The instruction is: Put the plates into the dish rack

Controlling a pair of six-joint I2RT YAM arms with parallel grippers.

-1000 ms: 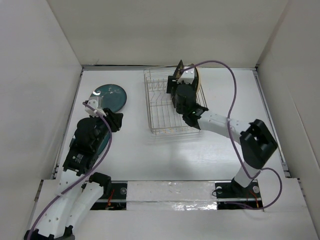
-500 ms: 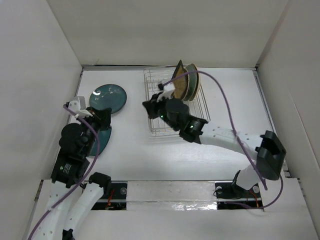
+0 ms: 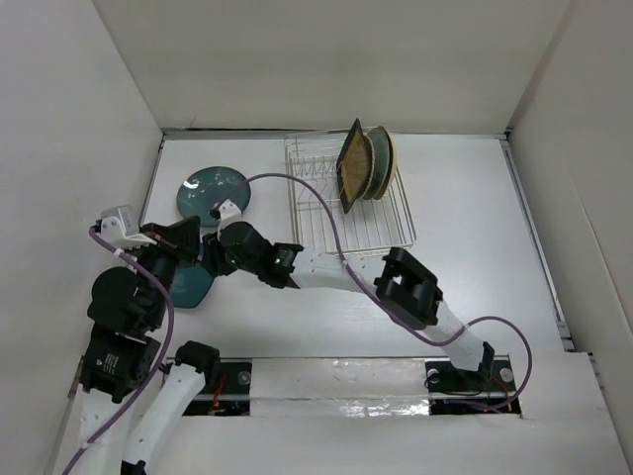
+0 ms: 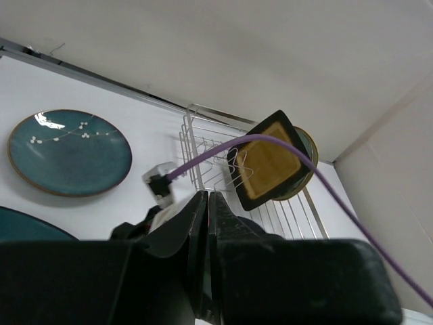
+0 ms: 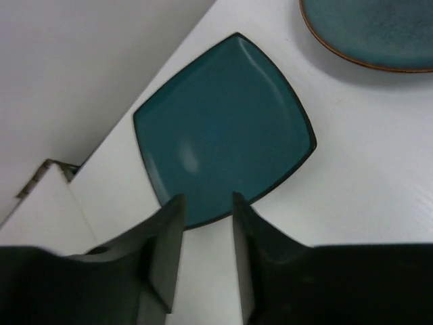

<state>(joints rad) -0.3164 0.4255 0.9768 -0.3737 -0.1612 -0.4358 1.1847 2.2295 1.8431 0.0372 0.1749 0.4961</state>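
Observation:
The silver wire dish rack (image 3: 376, 223) stands at the back middle. A black square plate with an amber centre (image 3: 350, 166) stands upright in it, with round plates (image 3: 380, 163) behind it. A round dark teal plate (image 3: 213, 192) lies flat at the back left. A teal rounded-square plate (image 3: 188, 285) lies nearer, also in the right wrist view (image 5: 223, 128). My right gripper (image 3: 211, 259) is open and empty, its fingertips still well above that plate's near edge (image 5: 206, 210). My left gripper (image 3: 186, 237) is shut and empty (image 4: 208, 198), raised above the same plate.
White walls close in the table on three sides. The right arm stretches across the table in front of the rack, its purple cable (image 3: 316, 213) looping over the rack. The left wrist view shows the rack (image 4: 203, 145) and the round teal plate (image 4: 67, 152).
My right arm has left the rack and swung far left to the teal rounded-square plate. My left arm has lifted and drawn back to the left.

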